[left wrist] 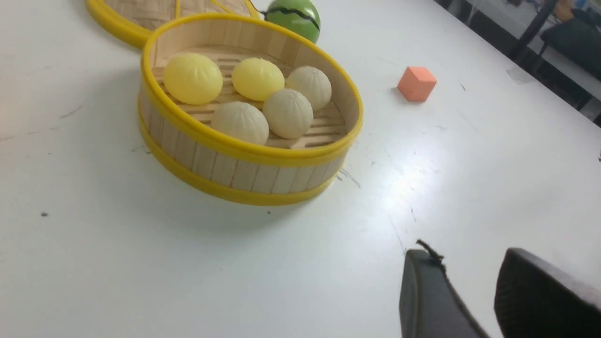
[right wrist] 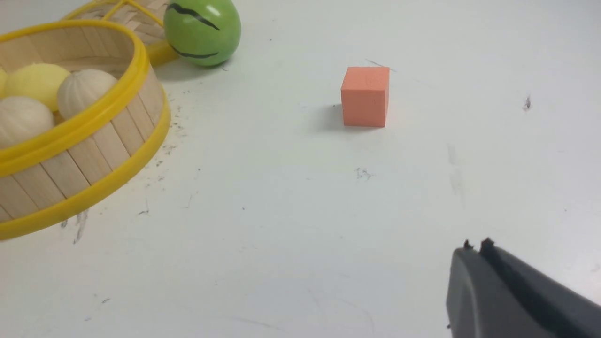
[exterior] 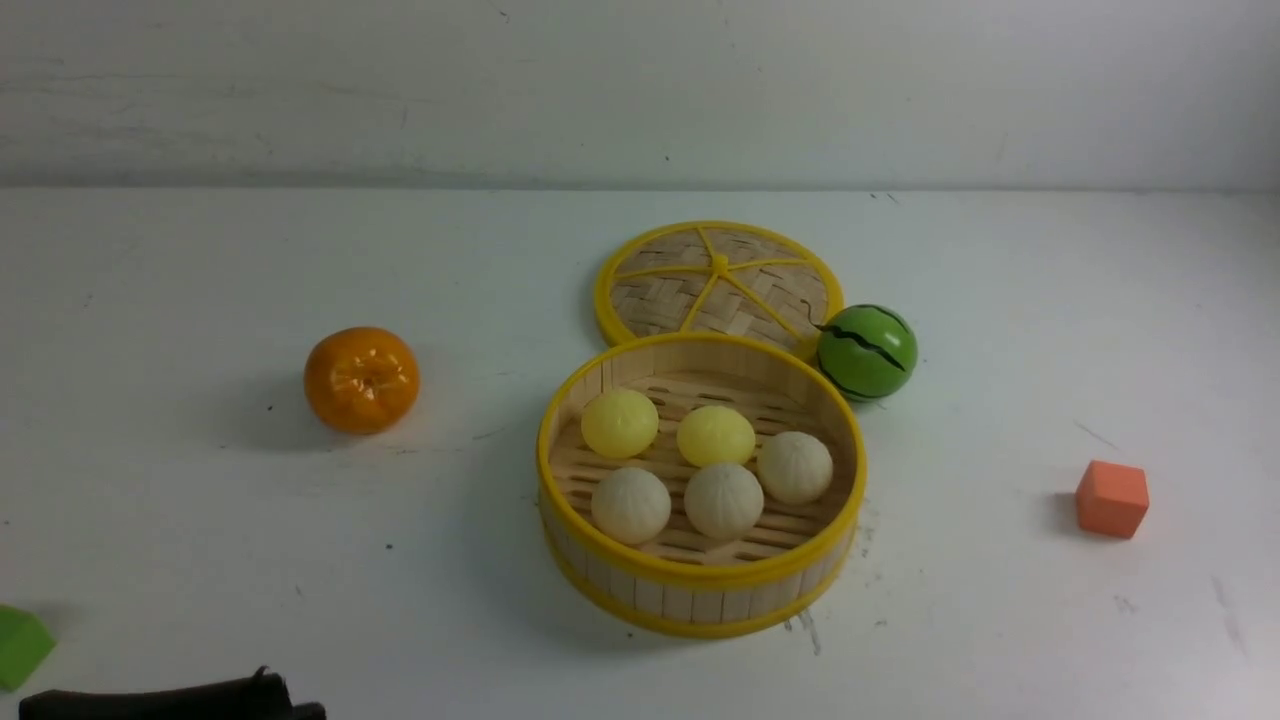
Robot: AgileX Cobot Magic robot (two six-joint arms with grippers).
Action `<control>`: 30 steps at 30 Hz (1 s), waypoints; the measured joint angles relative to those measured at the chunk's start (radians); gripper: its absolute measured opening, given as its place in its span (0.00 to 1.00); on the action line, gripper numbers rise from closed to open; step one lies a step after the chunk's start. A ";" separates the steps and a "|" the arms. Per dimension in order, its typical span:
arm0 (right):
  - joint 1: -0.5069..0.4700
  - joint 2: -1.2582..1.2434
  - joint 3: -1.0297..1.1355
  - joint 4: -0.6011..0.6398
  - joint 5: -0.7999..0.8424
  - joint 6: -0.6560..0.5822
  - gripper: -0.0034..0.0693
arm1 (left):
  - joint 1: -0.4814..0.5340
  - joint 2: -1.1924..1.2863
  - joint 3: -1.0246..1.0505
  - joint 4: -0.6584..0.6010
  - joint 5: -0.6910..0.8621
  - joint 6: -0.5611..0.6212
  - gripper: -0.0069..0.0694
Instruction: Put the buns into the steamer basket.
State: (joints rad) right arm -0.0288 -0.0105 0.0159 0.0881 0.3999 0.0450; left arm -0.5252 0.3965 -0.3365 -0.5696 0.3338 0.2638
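The steamer basket (exterior: 700,590) stands mid-table with all the buns I can see inside it: two pale yellow buns (exterior: 620,423) at the back and three pleated cream buns (exterior: 723,500) in front. The left wrist view shows the same basket (left wrist: 244,152) and buns (left wrist: 287,112). My left gripper (left wrist: 467,256) hangs over bare table near the basket, open, with nothing between its fingers; it shows as a dark shape (exterior: 170,700) at the front view's bottom left. My right gripper (right wrist: 475,246) is shut and empty, over bare table near the red-orange cube.
The flat woven lid (exterior: 718,280) lies behind the basket, with a green striped ball (exterior: 866,352) touching its right side. A glossy orange (exterior: 361,379) sits to the left. A red-orange cube (exterior: 1112,498) is at the right, a green block (exterior: 20,645) at the near left edge.
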 joint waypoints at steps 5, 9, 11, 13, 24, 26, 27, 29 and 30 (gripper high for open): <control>0.000 0.000 0.000 0.000 0.000 0.000 0.04 | 0.090 -0.137 0.105 0.003 -0.205 -0.043 0.38; 0.000 0.000 0.000 0.000 0.000 0.000 0.05 | 0.239 -0.285 0.180 0.162 -0.241 -0.210 0.28; 0.000 0.000 0.000 0.000 0.000 0.000 0.05 | 0.302 -0.352 0.214 0.299 -0.214 -0.297 0.18; 0.000 0.000 0.000 0.000 0.000 0.000 0.05 | 0.355 -0.393 0.259 0.419 -0.166 -0.388 0.09; 0.000 0.000 0.000 0.001 0.000 0.000 0.05 | 0.413 -0.407 0.367 0.532 0.045 -0.603 0.07; 0.000 0.000 0.000 0.001 0.000 0.000 0.05 | 0.413 -0.407 0.367 0.528 0.043 -0.606 0.07; 0.000 0.000 0.000 0.001 0.000 0.000 0.05 | 0.413 -0.407 0.367 0.528 0.043 -0.607 0.07; 0.000 0.000 0.000 0.002 0.000 0.000 0.06 | 0.413 -0.407 0.367 0.528 0.043 -0.607 0.07; 0.000 0.000 0.000 0.003 0.000 0.000 0.06 | 0.413 -0.407 0.367 0.528 0.043 -0.607 0.07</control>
State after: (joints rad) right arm -0.0288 -0.0105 0.0159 0.0913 0.3999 0.0450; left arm -0.1126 -0.0105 0.0306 -0.0415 0.3765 -0.3428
